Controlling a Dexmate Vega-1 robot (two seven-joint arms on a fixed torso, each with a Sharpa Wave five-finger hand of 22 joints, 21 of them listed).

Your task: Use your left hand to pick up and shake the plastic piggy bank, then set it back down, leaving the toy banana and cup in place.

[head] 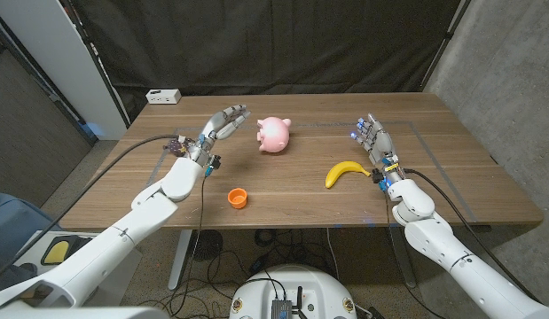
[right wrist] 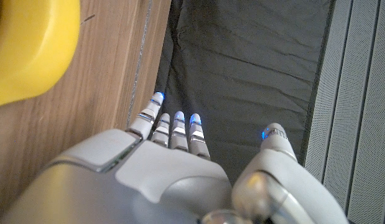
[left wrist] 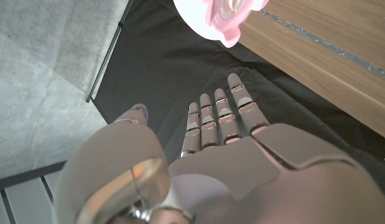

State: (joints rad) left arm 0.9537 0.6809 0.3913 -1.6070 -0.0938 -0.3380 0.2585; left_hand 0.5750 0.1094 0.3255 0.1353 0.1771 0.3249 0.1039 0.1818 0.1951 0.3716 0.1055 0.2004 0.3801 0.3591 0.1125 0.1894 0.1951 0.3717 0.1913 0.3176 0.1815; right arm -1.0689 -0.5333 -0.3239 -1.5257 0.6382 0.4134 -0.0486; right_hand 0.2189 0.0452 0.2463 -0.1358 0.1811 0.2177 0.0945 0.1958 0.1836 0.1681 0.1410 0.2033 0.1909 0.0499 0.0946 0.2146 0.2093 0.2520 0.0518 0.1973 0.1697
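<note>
Nearest me on the counter point(head: 451, 190) sits the small orange cup point(head: 238, 197), toward my left side. Farther in, the yellow banana point(head: 344, 172) lies just beside my right robot hand point(head: 372, 139), whose fingers are apart and hold nothing. My left robot hand point(head: 219, 127) hangs with fingers stretched out and apart, empty, close to the pink piggy bank point(head: 274, 134), not touching it. The piggy bank stands near the counter's middle. A white box point(head: 163, 96) sits at the far left edge.
</note>
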